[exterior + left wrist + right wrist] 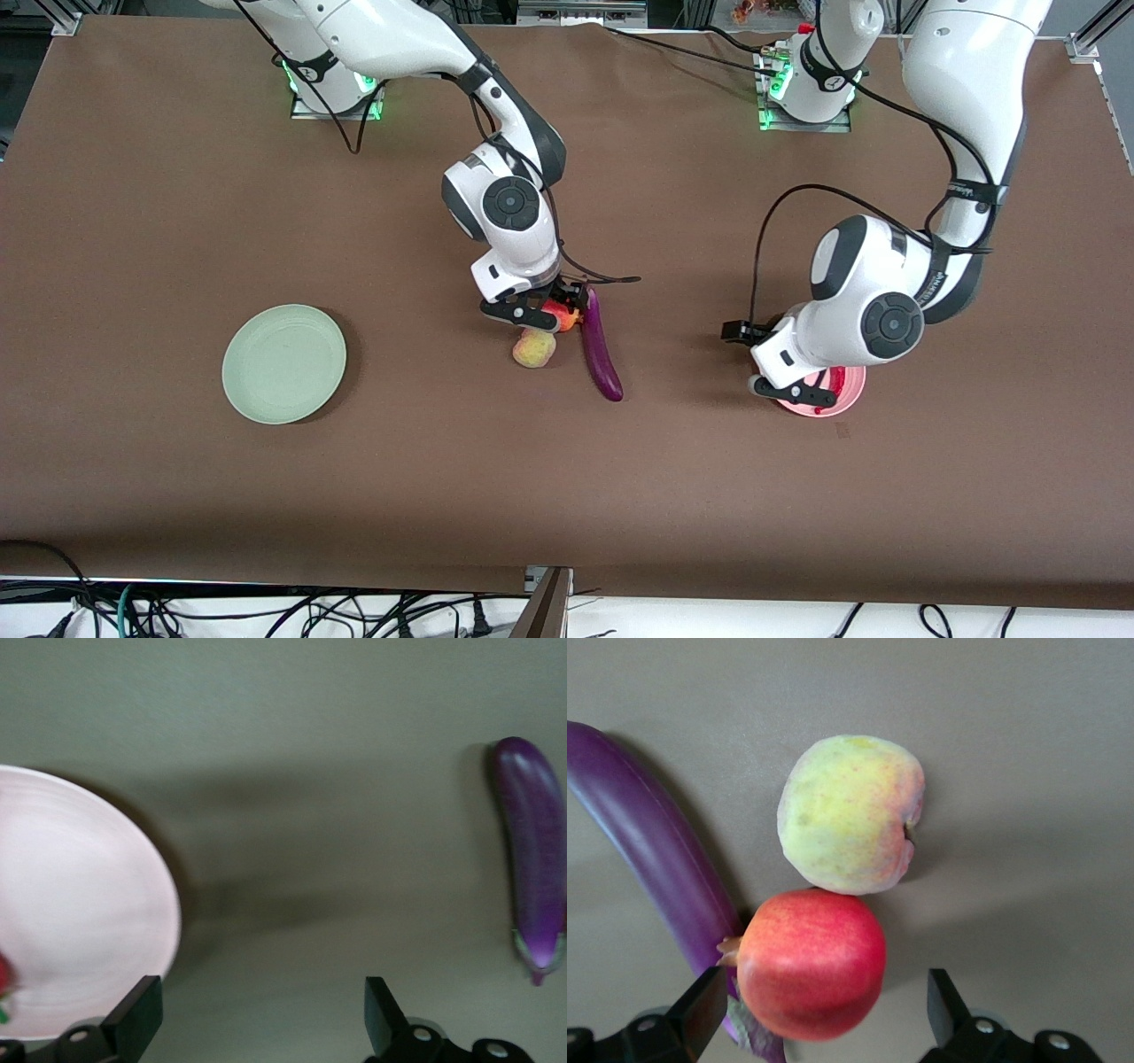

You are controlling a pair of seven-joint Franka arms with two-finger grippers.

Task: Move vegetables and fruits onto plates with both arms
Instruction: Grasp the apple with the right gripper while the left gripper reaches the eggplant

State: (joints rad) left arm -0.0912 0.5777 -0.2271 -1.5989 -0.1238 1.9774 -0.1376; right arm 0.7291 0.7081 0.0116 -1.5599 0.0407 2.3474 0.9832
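You get even, bright overhead light with soft shadows on the table (177, 461). The left wrist view is blurred: the pink plate (80, 904) and eggplant (532, 859) look smeared. The right wrist view is sharp.

Brown table (177, 461), cables (266, 611) below

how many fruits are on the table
2, touching: a red fruit under the right tool, and a yellow-green fruit nearer the front camera, both beside the eggplant. None looks hidden.
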